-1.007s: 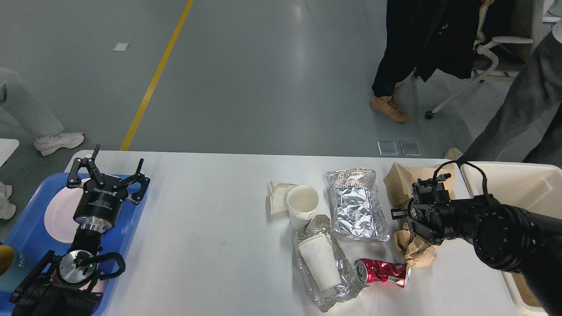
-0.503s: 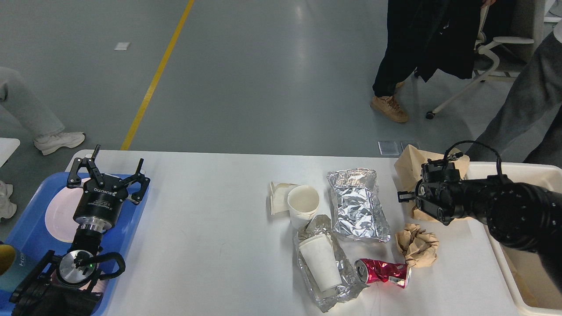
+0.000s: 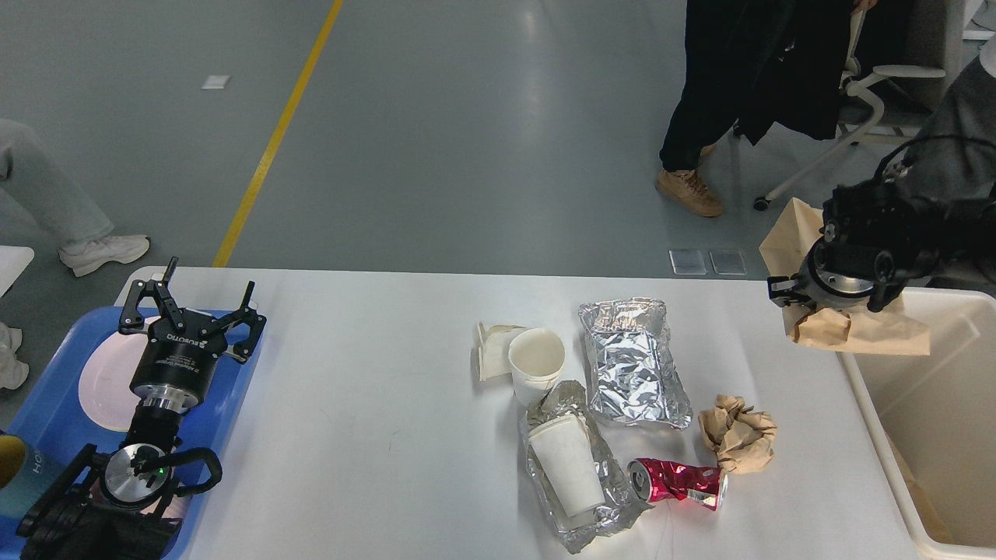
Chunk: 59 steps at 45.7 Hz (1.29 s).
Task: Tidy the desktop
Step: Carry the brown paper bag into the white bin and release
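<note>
The white desktop (image 3: 373, 404) carries litter at its right half: a foil bag (image 3: 634, 362), an upright paper cup (image 3: 537, 358), a second cup lying on crumpled foil (image 3: 566, 463), a crushed red can (image 3: 677, 482) and a brown paper ball (image 3: 738, 442). My right gripper (image 3: 801, 307) is lifted at the desktop's right edge, shut on a brown paper bag (image 3: 856, 330) that hangs over the rim of the cream bin (image 3: 934, 404). My left gripper (image 3: 191, 299) stands open above the blue tray (image 3: 54, 412), holding nothing.
A white plate (image 3: 105, 381) lies in the blue tray. A folded napkin (image 3: 492, 350) sits behind the upright cup. People's legs and an office chair (image 3: 871, 93) stand beyond the far edge. A yellow floor line runs at the back left.
My right gripper has risen and swung right with the brown paper bag, from the desktop surface to over the bin's rim. The brown paper ball stayed behind. The left arm has not moved.
</note>
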Each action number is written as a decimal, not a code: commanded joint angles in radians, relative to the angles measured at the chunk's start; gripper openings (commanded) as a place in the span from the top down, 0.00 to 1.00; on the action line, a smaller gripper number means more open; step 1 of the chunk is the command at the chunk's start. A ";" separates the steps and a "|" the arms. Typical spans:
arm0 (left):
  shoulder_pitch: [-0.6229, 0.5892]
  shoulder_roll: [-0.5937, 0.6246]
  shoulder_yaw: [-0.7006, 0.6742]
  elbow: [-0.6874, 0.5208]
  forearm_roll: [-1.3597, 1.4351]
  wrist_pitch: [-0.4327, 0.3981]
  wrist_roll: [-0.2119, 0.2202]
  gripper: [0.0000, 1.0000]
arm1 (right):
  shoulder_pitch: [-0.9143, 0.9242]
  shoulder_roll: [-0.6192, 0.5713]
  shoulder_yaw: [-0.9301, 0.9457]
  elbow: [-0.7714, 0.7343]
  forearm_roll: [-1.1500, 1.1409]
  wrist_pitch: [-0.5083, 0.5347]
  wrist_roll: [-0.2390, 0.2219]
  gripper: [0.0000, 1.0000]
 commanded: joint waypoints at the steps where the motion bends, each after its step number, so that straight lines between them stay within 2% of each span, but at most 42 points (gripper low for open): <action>1: 0.000 0.000 0.000 0.000 0.000 0.000 -0.001 0.04 | 0.223 0.025 -0.134 0.184 0.089 0.047 -0.002 1.00; 7: 0.000 0.000 0.000 0.000 0.000 0.000 -0.001 0.04 | 0.438 0.039 -0.212 0.368 0.152 0.104 0.012 1.00; 10: 0.000 0.000 0.000 0.002 0.000 0.002 -0.001 0.04 | 0.534 0.037 -0.246 0.472 0.173 0.130 0.046 1.00; 12: 0.000 0.000 0.000 0.002 0.000 0.002 -0.001 0.04 | 0.573 0.037 -0.277 0.511 0.190 0.142 0.113 1.00; 16: 0.000 0.000 0.000 0.000 0.000 0.002 -0.001 0.04 | 0.617 0.043 -0.359 0.551 0.204 0.185 0.317 1.00; 18: 0.000 0.000 0.000 0.000 0.000 0.002 -0.001 0.04 | 0.628 0.054 -0.398 0.567 0.204 0.199 0.375 1.00; 23: 0.000 0.000 0.000 0.000 0.000 0.002 -0.001 0.04 | 0.660 0.068 -0.458 0.589 0.212 0.210 0.397 1.00; 35: 0.002 0.000 0.000 0.000 0.000 0.002 -0.001 0.04 | 0.657 0.016 -0.487 0.586 0.212 0.192 0.396 1.00; 42: 0.002 0.000 0.000 0.000 0.000 0.002 -0.001 0.04 | 0.564 -0.145 -0.508 0.540 0.195 0.052 0.386 1.00; 49: 0.002 0.000 0.000 0.000 0.000 0.002 -0.001 0.04 | 0.356 -0.365 -0.461 0.313 0.124 -0.003 0.345 1.00; 54: 0.002 0.000 0.000 0.000 0.000 0.002 -0.001 0.04 | 0.112 -0.466 -0.335 0.091 0.109 0.000 0.345 1.00; 59: 0.002 0.000 0.000 0.000 0.000 0.002 -0.001 0.04 | -0.152 -0.512 -0.150 -0.116 0.109 0.001 0.345 1.00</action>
